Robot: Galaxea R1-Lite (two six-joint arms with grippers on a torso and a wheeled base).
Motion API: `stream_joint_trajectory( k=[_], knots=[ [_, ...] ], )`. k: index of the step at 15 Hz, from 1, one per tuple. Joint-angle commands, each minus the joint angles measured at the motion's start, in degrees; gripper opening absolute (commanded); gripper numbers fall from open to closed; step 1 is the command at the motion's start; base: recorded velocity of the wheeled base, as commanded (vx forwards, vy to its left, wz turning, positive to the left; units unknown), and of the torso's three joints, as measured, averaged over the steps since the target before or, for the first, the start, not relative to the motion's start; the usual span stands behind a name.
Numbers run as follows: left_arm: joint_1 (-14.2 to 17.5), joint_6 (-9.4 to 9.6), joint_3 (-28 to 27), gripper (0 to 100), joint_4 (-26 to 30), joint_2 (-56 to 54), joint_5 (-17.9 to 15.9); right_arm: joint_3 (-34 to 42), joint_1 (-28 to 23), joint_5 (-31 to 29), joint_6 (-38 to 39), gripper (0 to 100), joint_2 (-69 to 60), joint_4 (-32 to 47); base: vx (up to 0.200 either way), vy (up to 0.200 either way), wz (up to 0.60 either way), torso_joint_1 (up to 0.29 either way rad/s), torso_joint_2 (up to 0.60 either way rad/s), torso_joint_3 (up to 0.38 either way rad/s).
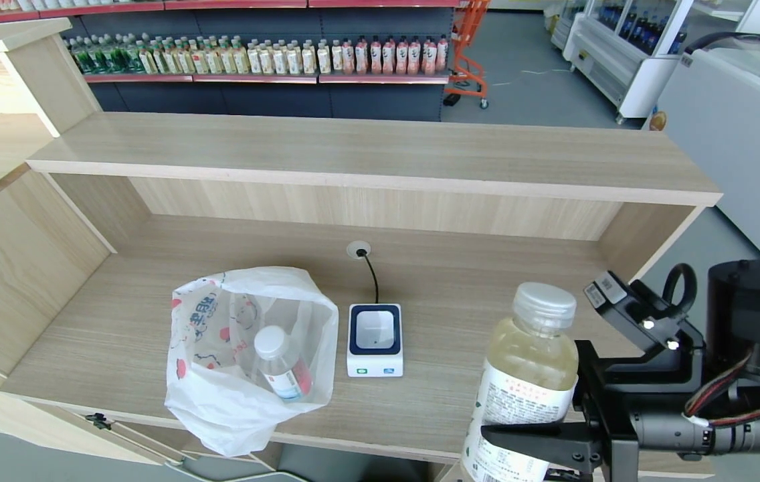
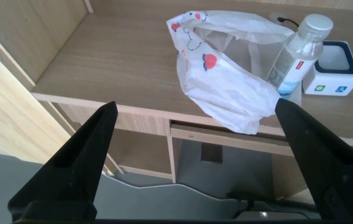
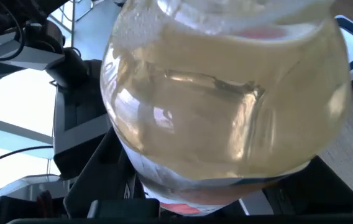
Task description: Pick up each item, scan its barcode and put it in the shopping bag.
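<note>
My right end effector (image 1: 540, 428) grips a clear plastic bottle of pale yellow drink (image 1: 532, 365) at 4 o'clock from the white square scanner (image 1: 374, 338). White plastic shopping bag (image 1: 219, 395) on the wooden bench (image 1: 473, 288) at the scanner's 9 o'clock. My left end effector (image 2: 195, 162) — fingers spread wide.

Right claw (image 1: 535, 416) low on the right, gripping a drink bottle (image 1: 530, 375) full of pale yellow liquid, white shopping bag (image 1: 219, 402) on the wooden counter (image 1: 473, 288), small clear bottle (image 1: 279, 365) inside it, barcode scanner (image 1: 374, 339) just beside the bag

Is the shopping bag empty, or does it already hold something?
Not empty: a small clear bottle stands inside the open shopping bag.
</note>
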Motion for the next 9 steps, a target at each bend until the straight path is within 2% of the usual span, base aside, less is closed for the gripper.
stream_joint_trajectory(
  k=[1, 4, 9],
  knots=[
    [0.00, -0.03, 0.00, 100, -0.01, -0.02, -0.01, -0.47, 1.23, 0.01, -0.01, 0, 1.36, -0.09, 0.000, 0.000, 0.00, 0.000, 0.00, 0.000],
    [0.00, -0.03, 0.00, 100, -0.01, -0.02, -0.01, -2.23, 4.04, -1.93, -0.10, 0, 3.65, -0.71, 0.000, 0.000, 0.00, 0.000, 0.00, 0.000],
    [0.00, -0.03, 0.00, 100, -0.01, -0.02, -0.01, -5.48, 4.57, -2.02, 0.16, 0, 5.85, -0.36, 0.000, 0.000, 0.00, 0.000, 0.00, 0.000]
  ],
)
